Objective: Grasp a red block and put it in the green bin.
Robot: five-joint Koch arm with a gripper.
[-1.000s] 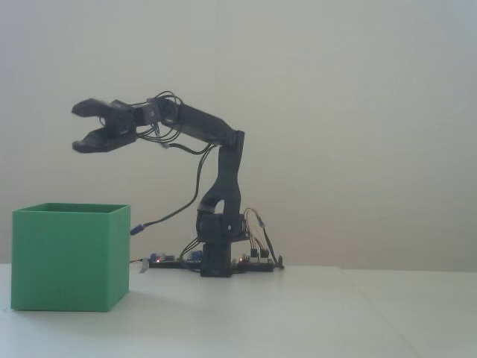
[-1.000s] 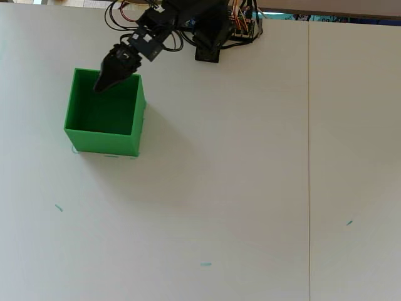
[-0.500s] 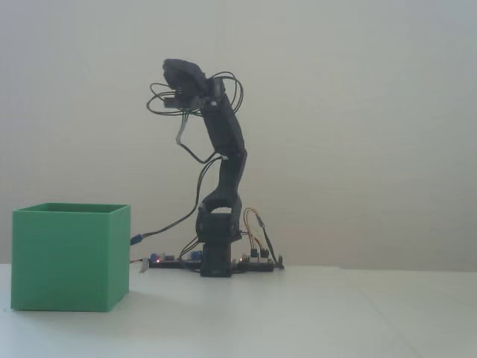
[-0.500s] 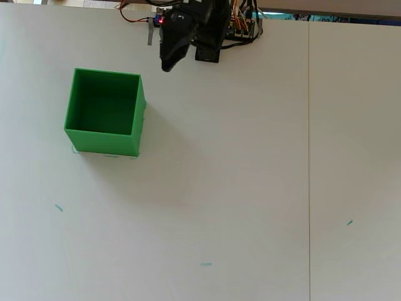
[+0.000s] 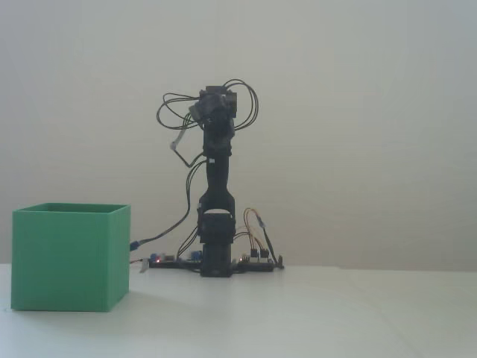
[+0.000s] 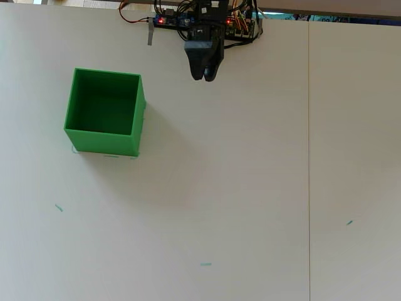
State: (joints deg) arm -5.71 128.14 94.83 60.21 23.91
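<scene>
The green bin (image 5: 71, 257) stands on the white table at the left of the fixed view, and at the upper left of the overhead view (image 6: 100, 142). Its inside shows only green from above. The red block is out of view in both frames. My gripper (image 6: 203, 75) hangs in the air to the right of the bin, close to the arm's base, pointing toward the table's front. In the fixed view the arm stands upright with the gripper (image 5: 216, 104) facing the camera as a dark blob. Its jaws overlap, so I cannot see whether they are apart.
The arm's base and circuit boards (image 6: 182, 20) with loose wires sit at the table's far edge. A thin seam (image 6: 308, 157) runs down the table on the right. Small teal marks (image 6: 205, 264) dot the white surface.
The arm swung away from above the bin, rose upright and turned right toward the table's middle. The gripper was open over the bin one second ago.
</scene>
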